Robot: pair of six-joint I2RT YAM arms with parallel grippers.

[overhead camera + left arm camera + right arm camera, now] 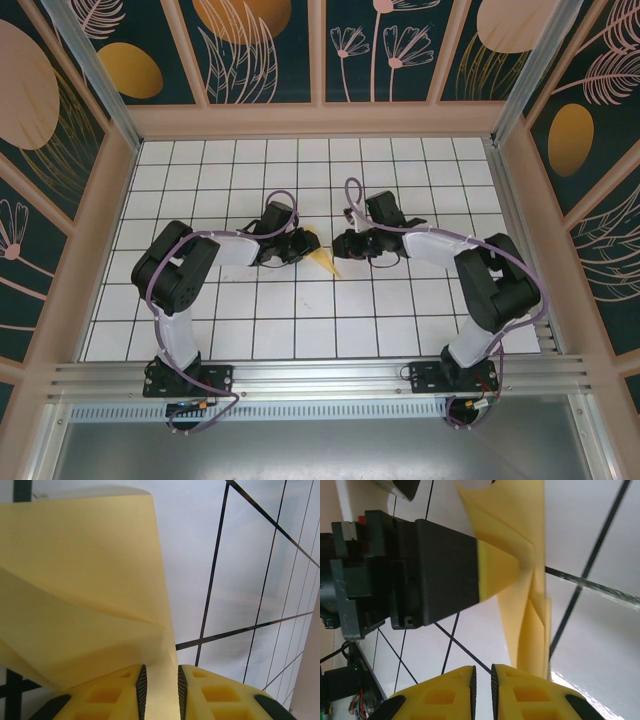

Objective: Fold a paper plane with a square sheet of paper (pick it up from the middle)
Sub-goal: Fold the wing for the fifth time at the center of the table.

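White gridded tabletop (pixel 300 320) (black lines), enclosed by dark floral wall panels (pixel 250 50).

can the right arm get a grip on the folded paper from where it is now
Probably yes. The right gripper sits right beside the paper, jaws nearly shut and empty, with nothing between. The left gripper presses on the paper's other side.

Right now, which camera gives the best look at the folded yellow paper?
The right wrist view: the paper shows its layered folds while the left gripper presses on it. The left wrist view shows broad creased panels up close; the top view shows a small yellow wedge between the grippers.
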